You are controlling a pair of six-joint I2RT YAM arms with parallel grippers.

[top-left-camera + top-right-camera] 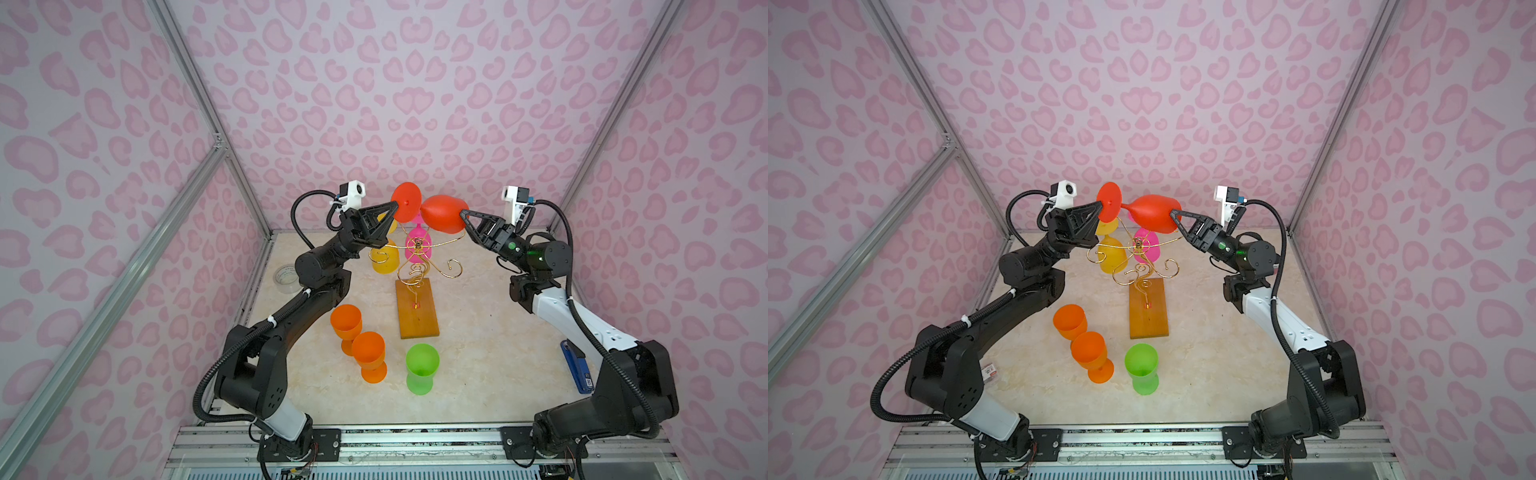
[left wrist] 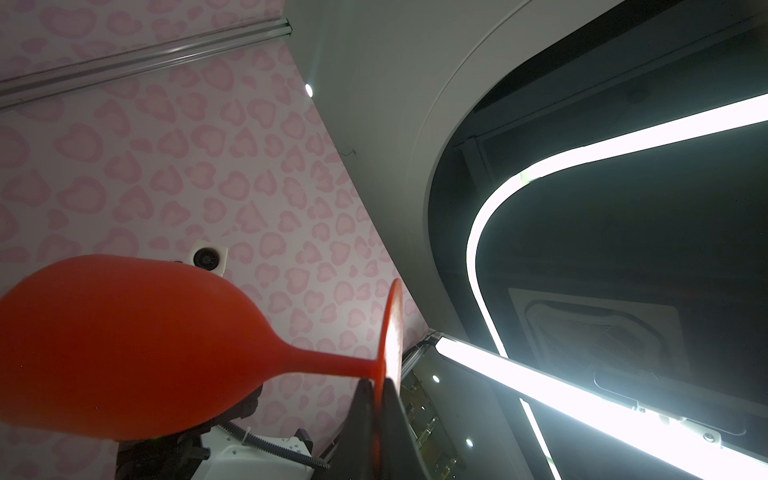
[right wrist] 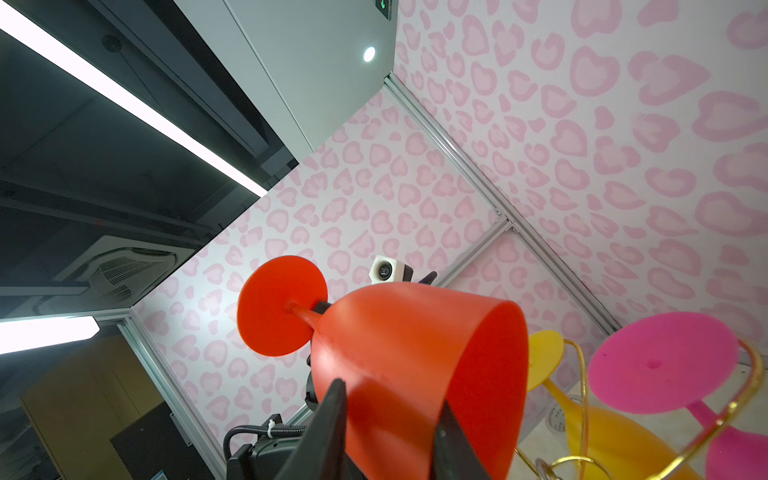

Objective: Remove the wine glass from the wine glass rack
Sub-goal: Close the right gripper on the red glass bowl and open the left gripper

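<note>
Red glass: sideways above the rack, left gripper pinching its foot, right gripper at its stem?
No: the right wrist view shows the right gripper at the bowl's rim, not the stem. The red glass is sideways above the rack, left gripper pinching its foot.

Red wine glass [image 1: 442, 218], gold wine glass rack [image 1: 417, 320], pink heart-patterned walls [image 1: 415, 83]

Pale marbled tabletop [image 1: 478, 353]. Wine glass rack [image 1: 417, 316] stood mid-table on wooden base. Orange goblet [image 1: 346, 324], second orange goblet [image 1: 369, 353] near left; green goblet [image 1: 422, 365] near centre; blue stapler [image 1: 575, 368] right edge.
</note>
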